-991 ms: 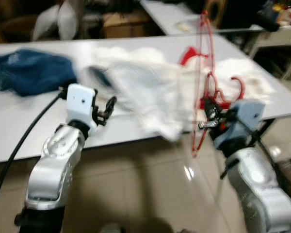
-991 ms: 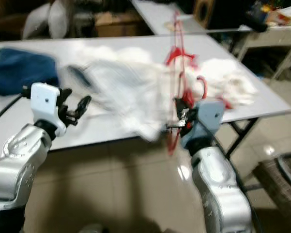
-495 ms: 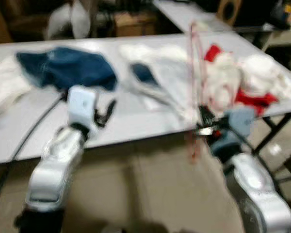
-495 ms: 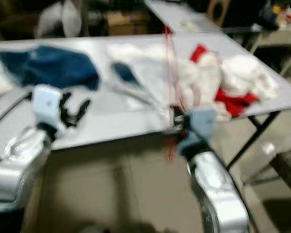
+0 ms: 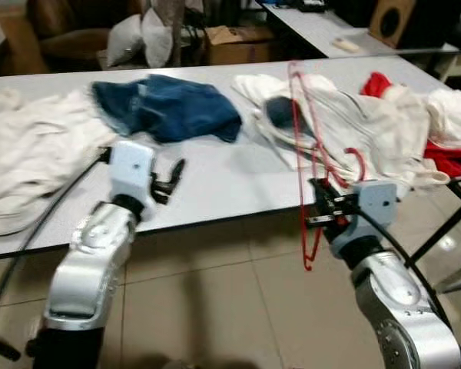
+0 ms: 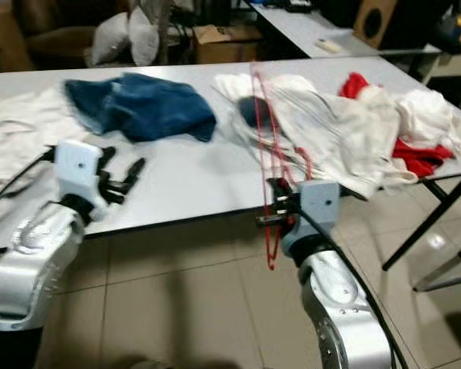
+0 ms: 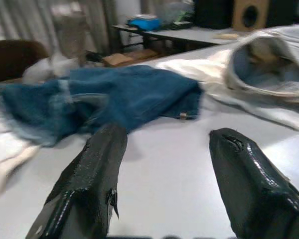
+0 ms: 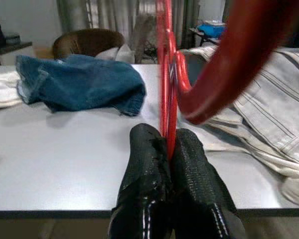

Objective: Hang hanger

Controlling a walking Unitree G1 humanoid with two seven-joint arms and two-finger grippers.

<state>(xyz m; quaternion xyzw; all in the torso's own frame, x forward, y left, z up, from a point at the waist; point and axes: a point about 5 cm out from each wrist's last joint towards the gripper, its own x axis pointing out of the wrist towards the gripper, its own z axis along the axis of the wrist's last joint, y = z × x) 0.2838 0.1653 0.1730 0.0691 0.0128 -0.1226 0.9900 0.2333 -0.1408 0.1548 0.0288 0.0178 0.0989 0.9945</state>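
A thin red wire hanger point(image 5: 301, 138) stands nearly upright in front of the table edge, its hook point(image 5: 354, 162) curling toward my right wrist. My right gripper point(image 5: 326, 209) is shut on the hanger's wire. In the right wrist view the two black fingers point(image 8: 147, 159) press together around the red hanger point(image 8: 164, 74). My left gripper point(image 5: 171, 178) is raised at the table's front edge, open and holding nothing. In the left wrist view its fingers point(image 7: 102, 164) stand well apart over the white tabletop.
The long white table point(image 5: 215, 184) carries a blue denim garment point(image 5: 165, 108), a white cloth point(image 5: 31, 154) at the left, a striped white shirt point(image 5: 353, 123) and red cloth point(image 5: 453, 157) at the right. Black table legs point(image 5: 438, 231) stand at the right. A second table point(image 5: 330, 23) and a cardboard box point(image 5: 230, 42) lie behind.
The camera has swung left along the table and the blur has cleared. My right gripper still holds the hanger and the left stays open.
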